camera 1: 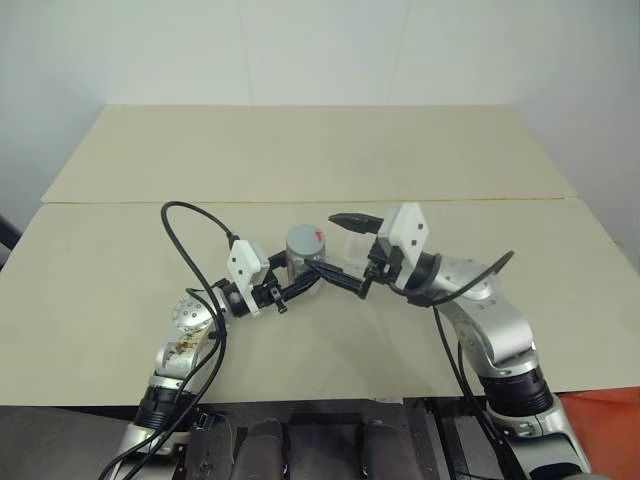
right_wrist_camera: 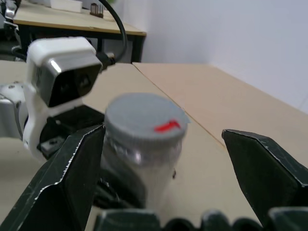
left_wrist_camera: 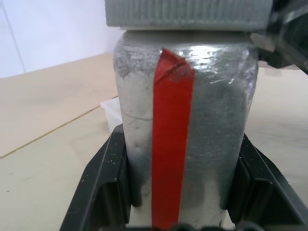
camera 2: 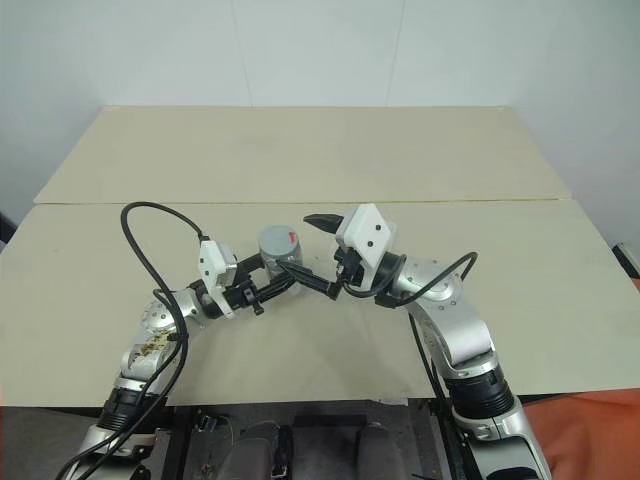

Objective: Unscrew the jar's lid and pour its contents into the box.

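Note:
The jar point(camera 1: 303, 254), silvery with a red stripe point(left_wrist_camera: 171, 144), stands upright above the table, and my left gripper point(camera 1: 303, 274) is shut on its lower body. Its black fingers point(left_wrist_camera: 103, 187) press both sides of the jar. The grey lid point(right_wrist_camera: 144, 118) with a red mark sits on top of the jar. My right gripper point(right_wrist_camera: 162, 132) is open, and its fingers point(right_wrist_camera: 62, 183) stand wide on either side of the lid without touching it. The clear box point(left_wrist_camera: 110, 113) lies on the table to the right of the jar. The contents are hidden inside the jar.
The beige table point(camera 1: 120, 300) has a seam point(camera 1: 480, 199) running across it behind the arms. A black cable point(camera 1: 190, 240) loops up from my left arm. The white camera housing point(right_wrist_camera: 57, 82) of the left wrist sits close beside the jar.

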